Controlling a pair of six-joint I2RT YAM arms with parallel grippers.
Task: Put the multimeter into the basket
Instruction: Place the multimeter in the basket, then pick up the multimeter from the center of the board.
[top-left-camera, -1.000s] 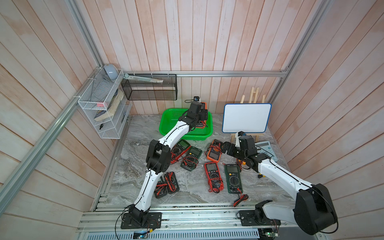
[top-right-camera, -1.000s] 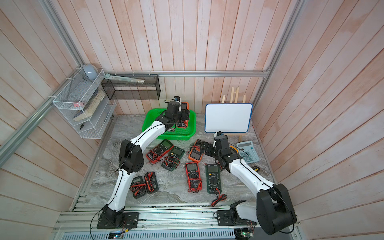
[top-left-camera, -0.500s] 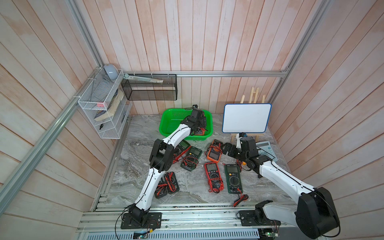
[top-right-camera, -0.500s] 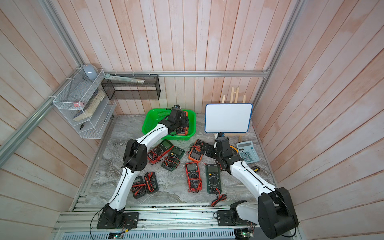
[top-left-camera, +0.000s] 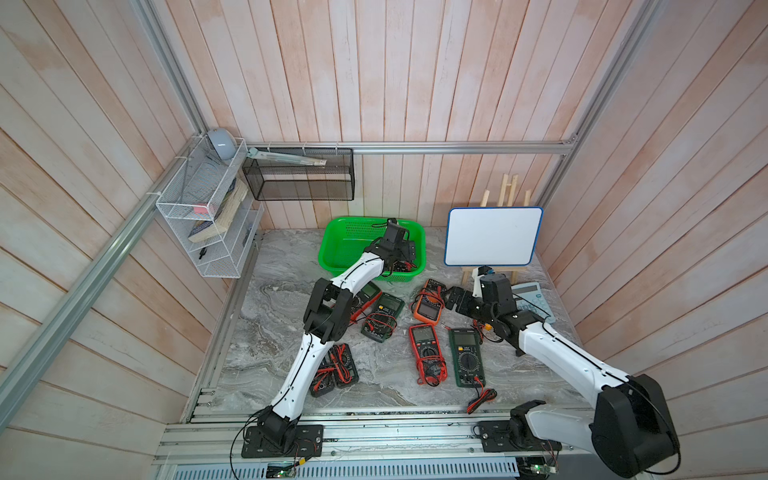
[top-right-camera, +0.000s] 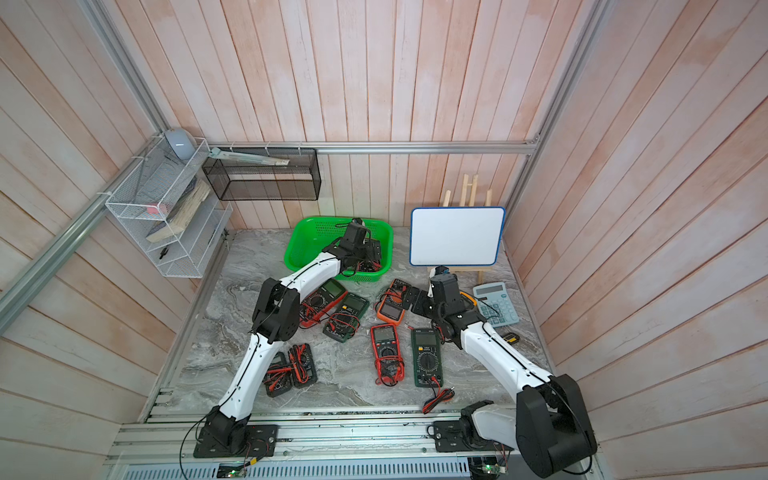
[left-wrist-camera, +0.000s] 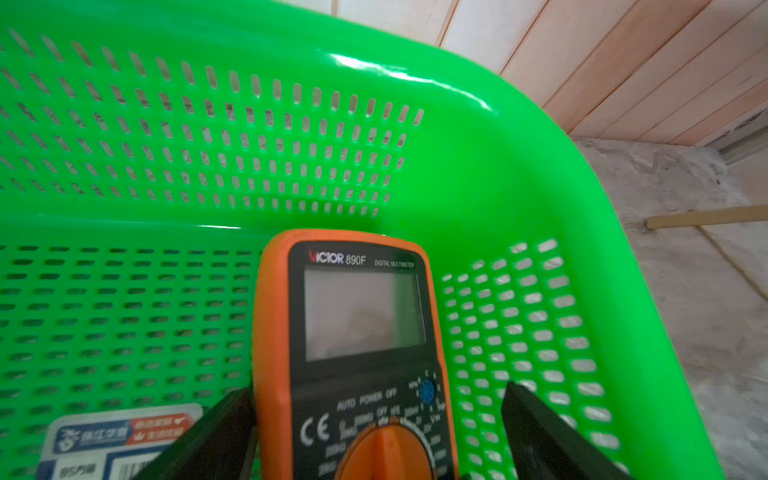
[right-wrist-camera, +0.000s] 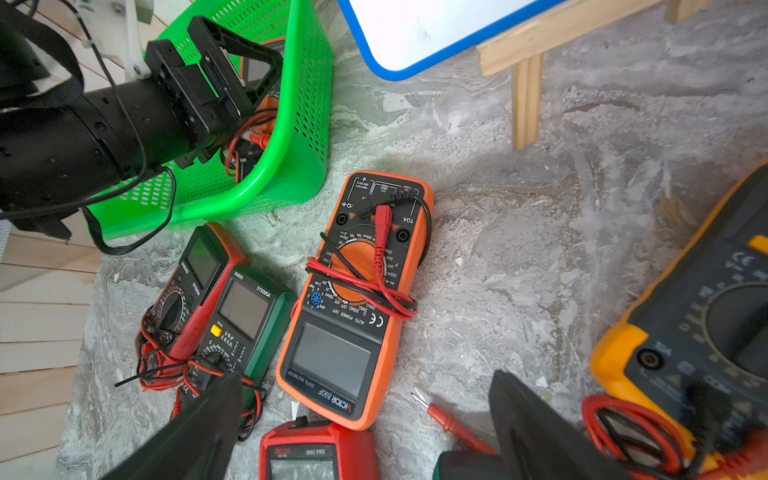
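Inside the basket (left-wrist-camera: 208, 137), at the end nearer the whiteboard (top-left-camera: 492, 237), the left gripper (left-wrist-camera: 376, 390) has its jaws spread wider than the multimeter (left-wrist-camera: 361, 316) between them. One finger (left-wrist-camera: 216, 432) sits against the orange casing's side. The other stands clear, with perforated green plastic showing in the gap. The multimeter is within the basket's walls, face up, its screen end toward a perforated wall; I cannot tell whether it lies flat on the floor. A printed sticker (left-wrist-camera: 120, 436) shows on the basket floor beside it, and red and black leads (right-wrist-camera: 249, 141) are bunched under the gripper.

The right gripper (right-wrist-camera: 365, 374) hangs over the table (top-left-camera: 282, 299) with its jaws wide apart and nothing between them. It is well above the tabletop, to the right of a second orange meter (right-wrist-camera: 353, 299), which lies face up with its leads wrapped round the dial. Beside that meter, toward the left arm, lie a dark red meter (right-wrist-camera: 199, 282) and a dark green meter (right-wrist-camera: 245, 316), touching each other. A yellow meter (right-wrist-camera: 685, 332) is on the opposite side.

In a top view, a red meter (top-left-camera: 424, 345) and a green meter (top-left-camera: 465, 353) lie side by side nearer the arm bases, and two black meters (top-left-camera: 336, 370) sit by the left arm. A calculator (top-left-camera: 536, 299) lies near the whiteboard's wooden easel (top-left-camera: 505, 191).
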